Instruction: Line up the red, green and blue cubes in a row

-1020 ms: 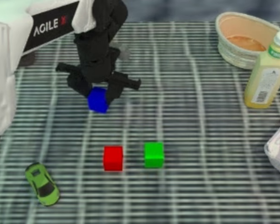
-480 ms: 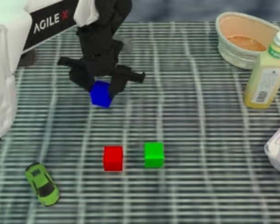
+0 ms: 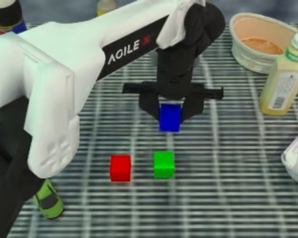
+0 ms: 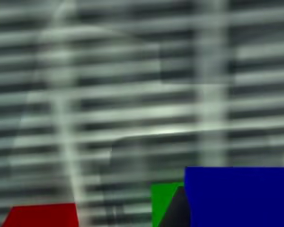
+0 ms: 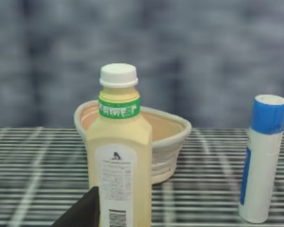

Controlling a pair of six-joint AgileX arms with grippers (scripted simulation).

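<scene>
Above the table's middle, the left gripper [image 3: 170, 116] clamps the blue cube [image 3: 170, 117], held just beyond the green cube [image 3: 164, 164]; the red cube [image 3: 120, 167] sits beside it, to the left.

The deep blue plain cube [image 3: 169, 117] hangs above the table, behind the bright green plain cube [image 3: 164, 164], which sits beside the bright red plain cube [image 3: 120, 167].

The top view looks down at a slant on the table [image 3: 228, 198]. The left wrist view sits close above it, sharing the blue cube [image 3: 169, 117] (also red and green). The right wrist view faces level toward the bottle [image 5: 119, 161], shared with the top view.
</scene>
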